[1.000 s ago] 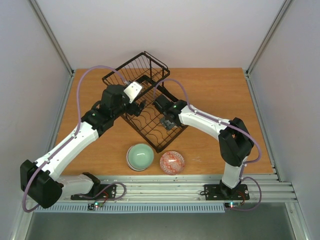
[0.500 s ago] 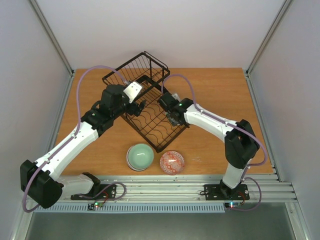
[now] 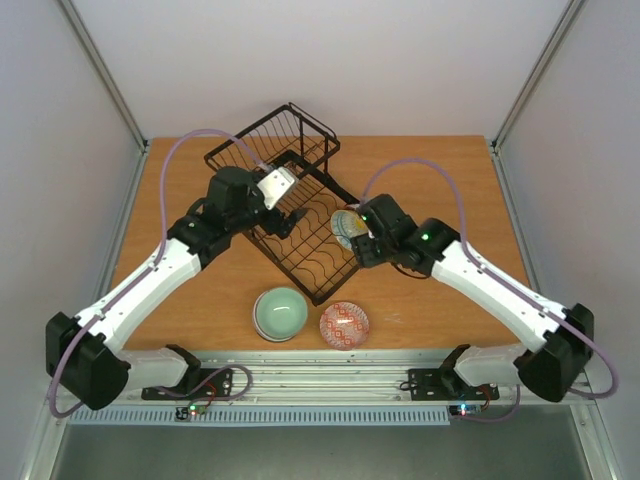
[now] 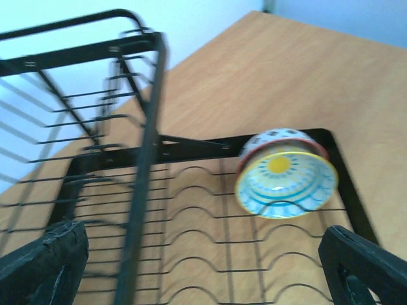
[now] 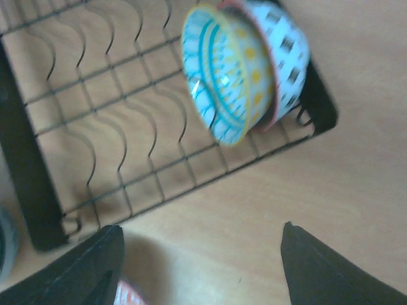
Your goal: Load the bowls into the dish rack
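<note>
Two patterned bowls stand in the dish rack (image 3: 300,262) just ahead of the empty, spread right gripper (image 5: 200,244), the left gripper (image 4: 197,260) gapes empty too, and the mint bowl (image 3: 280,312) and pink bowl (image 3: 344,323) behind them are not yet loaded.

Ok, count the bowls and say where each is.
4. Yellow-centred bowl and blue-and-white bowl stand on edge together in the dish rack; mint green bowl and pink-red bowl sit on the table before it. Others may be hidden.

No writing or labels can be read anywhere.
</note>
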Robot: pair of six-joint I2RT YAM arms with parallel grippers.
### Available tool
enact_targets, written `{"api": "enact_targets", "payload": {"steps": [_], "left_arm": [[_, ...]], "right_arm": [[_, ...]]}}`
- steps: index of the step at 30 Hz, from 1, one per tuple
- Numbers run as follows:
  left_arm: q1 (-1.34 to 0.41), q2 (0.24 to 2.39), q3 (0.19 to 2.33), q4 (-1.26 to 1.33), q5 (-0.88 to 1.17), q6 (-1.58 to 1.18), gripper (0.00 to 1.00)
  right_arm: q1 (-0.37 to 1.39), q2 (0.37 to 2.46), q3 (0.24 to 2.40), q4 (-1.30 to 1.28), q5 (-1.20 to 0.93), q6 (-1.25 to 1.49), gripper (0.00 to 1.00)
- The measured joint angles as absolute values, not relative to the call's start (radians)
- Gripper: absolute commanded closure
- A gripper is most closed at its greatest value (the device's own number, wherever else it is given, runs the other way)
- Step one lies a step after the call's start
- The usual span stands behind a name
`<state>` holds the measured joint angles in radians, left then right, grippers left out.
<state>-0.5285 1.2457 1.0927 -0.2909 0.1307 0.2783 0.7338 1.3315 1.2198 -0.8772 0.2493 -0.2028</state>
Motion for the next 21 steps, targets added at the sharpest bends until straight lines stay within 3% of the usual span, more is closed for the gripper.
{"api": "enact_targets", "payload": {"steps": [3,6,11,21], "left_arm": [[-0.535,1.284,1.117,-0.325,0.226,0.276,0.02],[-0.545,1.336,1.147,-0.348,0.297,0.284,0.02],[-0.571,1.371,1.163,-0.384,0.352,0.279,0.02],[-0.594,1.406,1.163,-0.477,0.360,0.274,0.02]], "right_arm": [[0.735,1.256,1.140,-0.899,0.152,-0.140,0.54],[0.743,1.219,1.031,-0.920,0.065,-0.080,0.58],[0.794,1.195,0.879,-0.933,-0.045,0.020,0.59],[0.876,1.240,0.820,-0.868,-0.108,0.120,0.61]]}}
